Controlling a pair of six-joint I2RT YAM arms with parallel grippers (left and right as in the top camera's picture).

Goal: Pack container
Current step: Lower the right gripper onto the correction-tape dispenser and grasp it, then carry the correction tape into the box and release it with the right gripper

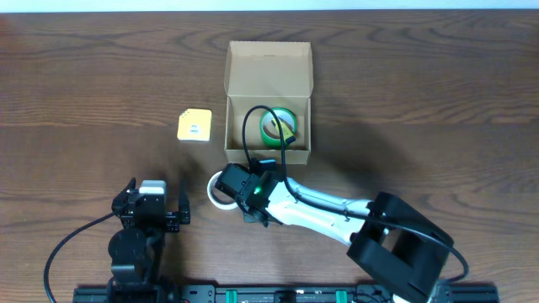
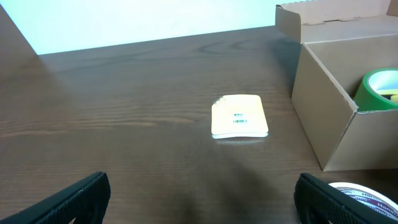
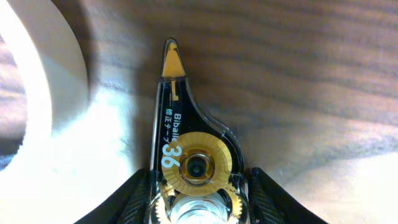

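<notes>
Two items, the green tape roll (image 1: pixel 278 124) and a yellow object, lie inside the container (image 1: pixel 268 67), which stands open at the table's far middle. My right gripper (image 3: pixel 198 186) is clamped on a correction tape dispenser (image 3: pixel 186 143) just beside a white tape roll (image 1: pixel 217 192), near the box's front wall. My left gripper (image 2: pixel 208 208) gapes wide and holds nothing. I judge this the pick-up step; next I need to lift the dispenser clear, carry it over the front wall and release it inside.

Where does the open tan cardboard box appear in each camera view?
Overhead: open tan cardboard box, upper centre.
Left wrist: right edge, upper part.
Right wrist: not in it; right end effector grips a black-and-gold correction tape dispenser.
Shared landmark: white tape roll: in front of box; bottom right; left edge.
</notes>
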